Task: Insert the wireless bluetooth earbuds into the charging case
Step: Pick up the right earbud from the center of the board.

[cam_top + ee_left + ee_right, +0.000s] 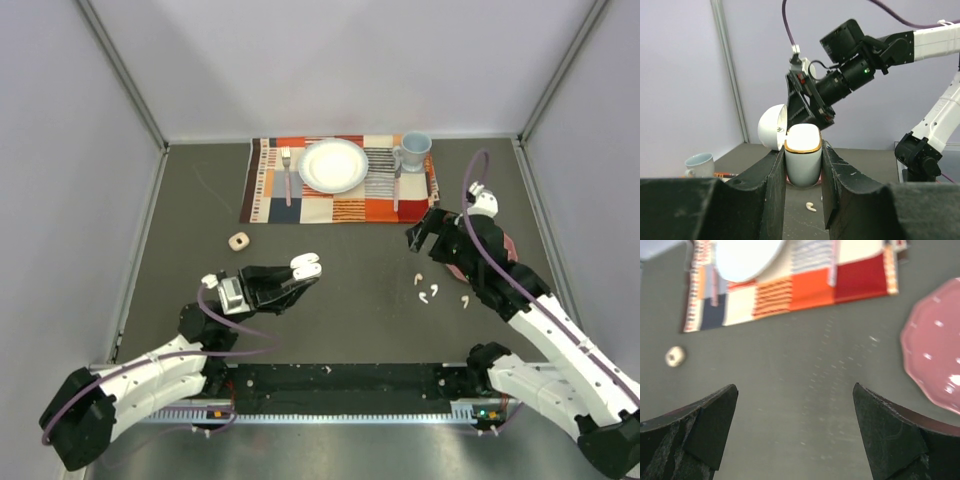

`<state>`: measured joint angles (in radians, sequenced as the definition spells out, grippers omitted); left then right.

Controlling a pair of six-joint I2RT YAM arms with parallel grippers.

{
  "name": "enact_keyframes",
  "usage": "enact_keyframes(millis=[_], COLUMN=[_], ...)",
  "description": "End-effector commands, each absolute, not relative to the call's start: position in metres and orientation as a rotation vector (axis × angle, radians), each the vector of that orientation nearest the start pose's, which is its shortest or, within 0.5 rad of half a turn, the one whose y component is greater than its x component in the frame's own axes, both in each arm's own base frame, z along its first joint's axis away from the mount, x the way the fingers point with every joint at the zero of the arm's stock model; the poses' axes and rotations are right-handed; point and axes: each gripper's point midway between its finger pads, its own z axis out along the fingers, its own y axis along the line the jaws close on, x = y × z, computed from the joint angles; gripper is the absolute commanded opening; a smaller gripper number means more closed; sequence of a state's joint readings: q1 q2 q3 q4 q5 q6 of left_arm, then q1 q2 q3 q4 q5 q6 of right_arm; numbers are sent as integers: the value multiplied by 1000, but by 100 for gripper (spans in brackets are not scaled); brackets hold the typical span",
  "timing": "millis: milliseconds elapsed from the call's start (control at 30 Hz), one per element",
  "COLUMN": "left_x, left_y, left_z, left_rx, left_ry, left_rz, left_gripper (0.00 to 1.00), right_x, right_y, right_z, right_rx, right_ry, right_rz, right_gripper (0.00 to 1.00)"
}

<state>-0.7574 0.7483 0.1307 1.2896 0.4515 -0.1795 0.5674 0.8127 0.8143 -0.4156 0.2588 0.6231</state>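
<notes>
Left wrist: left fingers (765, 200) clamp white gold-rimmed charging case (802, 157), flipped open; right fingers (707, 427) wide, empty; earbuds (434, 290) tiny, white.

Our left gripper (299, 272) reaches forward, clamped on the charging case (802, 159) between its fingers; our right gripper (794, 388) hangs wide open, tilted to the left.

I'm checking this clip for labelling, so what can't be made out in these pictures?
Charging case interior: left wrist view shows only its outside; top view too small.
Earbuds: too small in top view to tell orientation.
Pink plate: cut by right wrist view's edge; right arm mostly covers it from above.
</notes>
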Motion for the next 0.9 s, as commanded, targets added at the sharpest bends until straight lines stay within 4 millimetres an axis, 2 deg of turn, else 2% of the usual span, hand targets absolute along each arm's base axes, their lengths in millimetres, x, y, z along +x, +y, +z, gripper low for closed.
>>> enact_keyframes(millis=[0, 167, 233, 367, 400, 433, 467, 500, 733, 867], left_x=[125, 126, 125, 125, 125, 126, 126, 127, 129, 129], left_y=[-229, -229, -228, -224, -224, -224, -224, -225, -219, -217], left_z=[339, 339, 341, 345, 345, 345, 345, 345, 345, 343], left_rx=[648, 650, 646, 624, 623, 623, 623, 622, 591, 584], left_ry=[628, 629, 624, 616, 617, 619, 619, 621, 625, 629], left_rz=[-1026, -1020, -1019, -1013, -1012, -1010, -1008, -1007, -994, -983], left_gripper=[0, 0, 0, 0, 0, 0, 0, 0, 0, 0], right_x=[249, 243, 239, 236, 235, 235, 236, 236, 236, 238], right_y=[99, 86, 79, 73, 71, 68, 63, 62, 57, 62], right_z=[184, 136, 125, 106, 98, 95, 92, 89, 71, 62], right_rx=[294, 265, 324, 414, 427, 439, 454, 471, 541, 527], right_ry=[2138, 2286, 2325, 2339, 2352, 2357, 2353, 2356, 2375, 2420], right_rz=[326, 248, 194, 165, 141, 116, 79, 71, 18, 13], right_gripper=[97, 81, 80, 68, 68, 67, 60, 58, 54, 52])
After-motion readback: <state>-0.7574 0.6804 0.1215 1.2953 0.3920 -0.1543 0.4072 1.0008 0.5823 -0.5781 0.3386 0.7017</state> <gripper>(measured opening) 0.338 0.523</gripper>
